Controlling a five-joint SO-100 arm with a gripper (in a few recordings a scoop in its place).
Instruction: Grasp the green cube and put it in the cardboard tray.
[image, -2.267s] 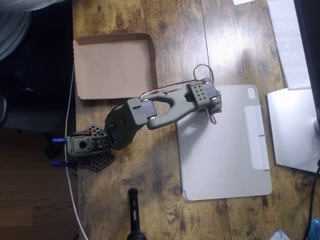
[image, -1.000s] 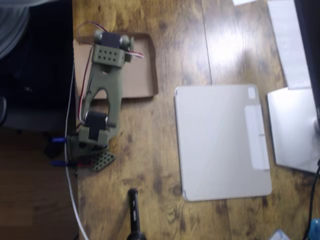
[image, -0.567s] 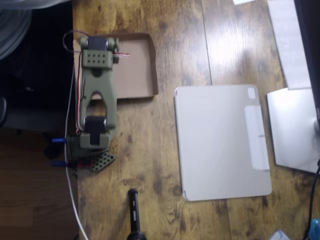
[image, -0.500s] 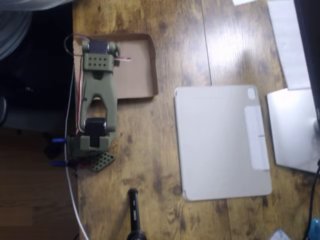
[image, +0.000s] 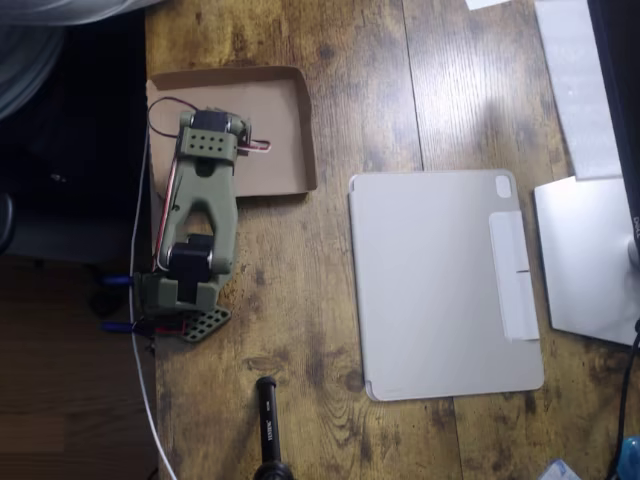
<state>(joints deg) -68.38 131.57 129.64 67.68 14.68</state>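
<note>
From overhead, the cardboard tray (image: 278, 115) sits at the upper left of the wooden table (image: 360, 80), its brown floor plain where it shows, low walls raised along the top and right. My olive-green arm (image: 200, 215) reaches up from its base at the table's left edge and my wrist covers the tray's lower left part. My gripper hangs beneath that wrist, hidden, so I cannot tell how far my jaws are parted or whether they hold anything. The green cube is nowhere that I can make out. To the right lies a grey tablet cover (image: 440, 285), flat and closed. A black cylindrical object (image: 268, 425) at the bottom edge carries white lettering too small to read. A white cable (image: 143, 390) runs down the table's left edge.
</note>
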